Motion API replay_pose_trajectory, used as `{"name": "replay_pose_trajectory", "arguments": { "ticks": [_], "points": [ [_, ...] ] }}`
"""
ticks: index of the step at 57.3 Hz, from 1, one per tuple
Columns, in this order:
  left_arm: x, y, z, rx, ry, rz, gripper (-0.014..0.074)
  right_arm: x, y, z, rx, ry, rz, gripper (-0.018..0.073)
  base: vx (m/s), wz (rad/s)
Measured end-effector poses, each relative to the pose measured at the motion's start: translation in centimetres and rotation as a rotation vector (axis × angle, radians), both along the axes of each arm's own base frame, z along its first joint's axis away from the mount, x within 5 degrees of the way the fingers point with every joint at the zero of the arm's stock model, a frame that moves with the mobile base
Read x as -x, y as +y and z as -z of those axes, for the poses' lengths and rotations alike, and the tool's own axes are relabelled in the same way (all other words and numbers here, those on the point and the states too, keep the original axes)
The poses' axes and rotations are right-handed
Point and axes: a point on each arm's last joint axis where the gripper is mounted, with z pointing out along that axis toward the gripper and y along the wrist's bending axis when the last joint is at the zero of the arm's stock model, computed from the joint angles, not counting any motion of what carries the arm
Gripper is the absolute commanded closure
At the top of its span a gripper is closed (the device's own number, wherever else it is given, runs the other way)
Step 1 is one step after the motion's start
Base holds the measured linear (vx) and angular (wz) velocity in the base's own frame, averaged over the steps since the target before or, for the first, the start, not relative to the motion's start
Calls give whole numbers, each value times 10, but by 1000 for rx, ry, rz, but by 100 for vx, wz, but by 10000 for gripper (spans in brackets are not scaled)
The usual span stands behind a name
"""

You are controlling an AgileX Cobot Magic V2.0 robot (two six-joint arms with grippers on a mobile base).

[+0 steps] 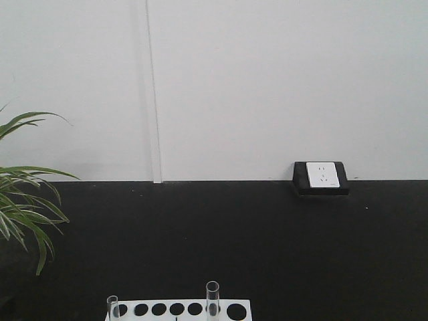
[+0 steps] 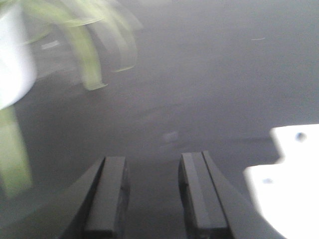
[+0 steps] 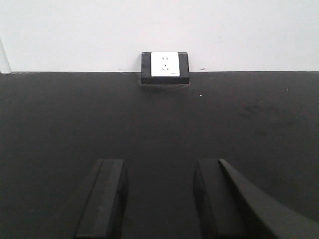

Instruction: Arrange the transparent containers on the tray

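Two transparent containers stand upright in a white holed rack [image 1: 234,311] at the bottom edge of the front view: a taller clear tube [image 1: 212,299] and a shorter one [image 1: 112,307] to its left. The tray is out of view. My left gripper [image 2: 152,164] is open over the black tabletop, nothing between its fingers, with a white object [image 2: 289,189] at its right; the view is blurred. My right gripper [image 3: 158,169] is also open and empty above the black surface. Neither gripper shows in the front view.
A green leafy plant [image 1: 23,200] stands at the left; in the left wrist view its white pot [image 2: 15,59] and leaves [image 2: 89,59] lie ahead left. A black-framed white wall socket [image 1: 321,177] sits where table meets the white wall, straight ahead of the right gripper [image 3: 165,67].
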Motion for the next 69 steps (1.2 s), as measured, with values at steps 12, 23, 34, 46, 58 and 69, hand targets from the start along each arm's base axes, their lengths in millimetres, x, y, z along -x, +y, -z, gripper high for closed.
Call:
{"name": "replay_pose_trajectory", "arguments": {
  "ticks": [12,23,34,46,58,69],
  "points": [
    [3,-24,29,9,-43,117,206,0,0,0,0,0,0,157,0,0],
    [17,-42,55,17,-102,225,206,0,0,0,0,0,0,157,0,0],
    [14,-56,64,-21,-180,345,184,0,0,0,0,0,0,157,0,0],
    [4,-66,72,25,-248,388,104,0,0,0,0,0,0,157,0,0],
    [-3,-69,83,70,-246,383,90,0,0,0,0,0,0,157,0,0],
    [-8,-72,84,88,-278,385,90,0,0,0,0,0,0,157,0,0]
  ]
}}
